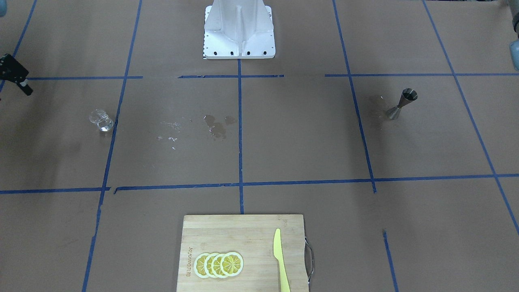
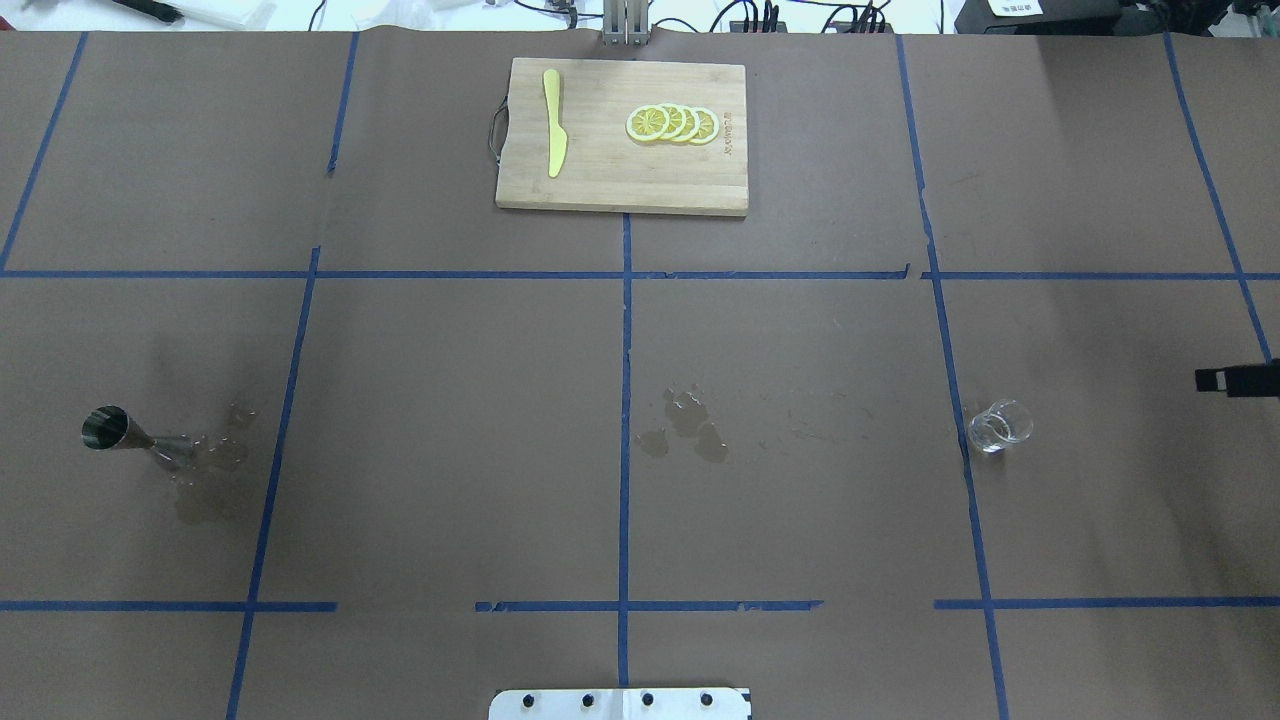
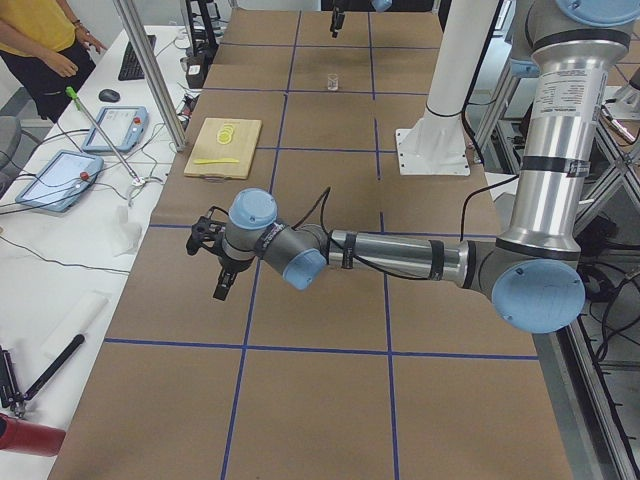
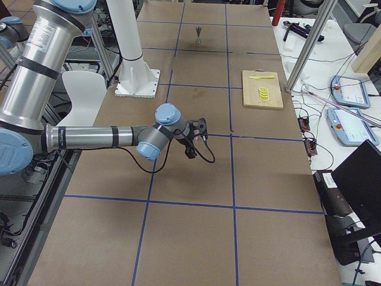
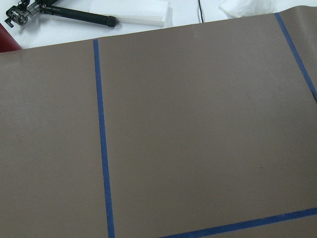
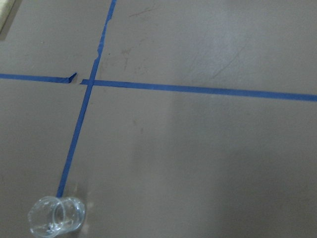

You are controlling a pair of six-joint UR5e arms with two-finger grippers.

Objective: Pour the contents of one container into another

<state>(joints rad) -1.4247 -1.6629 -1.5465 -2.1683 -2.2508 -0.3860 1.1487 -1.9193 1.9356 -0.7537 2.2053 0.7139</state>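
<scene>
The clear glass [image 1: 100, 120] stands on the brown table on my right side, also seen in the overhead view [image 2: 1000, 425] and at the bottom left of the right wrist view [image 6: 56, 216]. I cannot tell whether it holds liquid. The metal jigger [image 1: 401, 104] stands upright on my left side [image 2: 130, 437], with wet stains around its foot. My right gripper [image 2: 1208, 380] hovers a little to the right of the glass, apart from it; only part of it shows [image 1: 26, 91], but it is open. My left gripper [image 3: 221, 290] hangs far from the jigger, and it is open.
A wooden cutting board [image 2: 620, 190] with lemon slices [image 2: 672, 123] and a yellow knife [image 2: 554, 135] lies at the far middle edge. Wet spots [image 2: 690, 430] mark the table's centre. The robot's white base [image 1: 238, 30] stands at the near edge.
</scene>
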